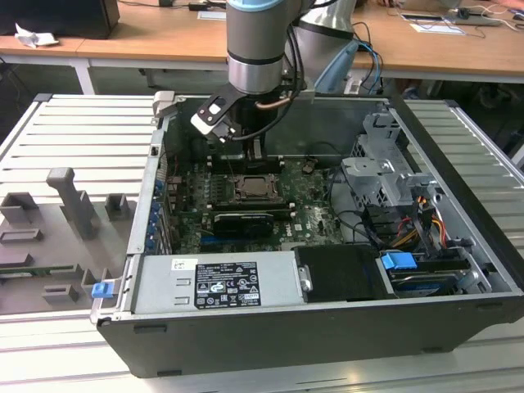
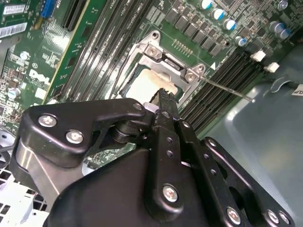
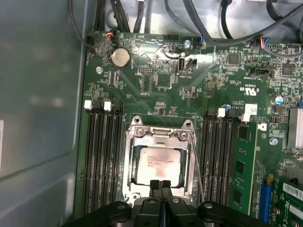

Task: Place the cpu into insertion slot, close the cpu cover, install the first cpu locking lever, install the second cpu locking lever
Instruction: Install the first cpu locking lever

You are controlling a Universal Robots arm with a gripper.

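Note:
The cpu (image 3: 158, 163) shows its pale metal top inside the insertion slot (image 3: 130, 189) on the green motherboard. The cpu cover (image 3: 158, 134), a silvery frame, lies flat around it. The chip (image 2: 144, 84) also shows in the second wrist view, just beyond my fingertips. My gripper (image 3: 161, 183) hovers over the socket's edge, its two black fingers pressed together and holding nothing. A thin wire locking lever (image 2: 227, 90) angles out from the socket corner over the memory slots; it is a different lever (image 3: 196, 165) from the one beside the cover. In the exterior view the gripper (image 1: 255, 155) hangs above the socket (image 1: 258, 188).
Long black memory slots (image 3: 102, 156) flank the socket on both sides. The grey case wall (image 3: 38, 94) stands close beside them. Cables (image 3: 213, 28) cross the board's far edge. A drive cage (image 1: 385, 176) and power supply (image 1: 217, 282) fill the rest of the case.

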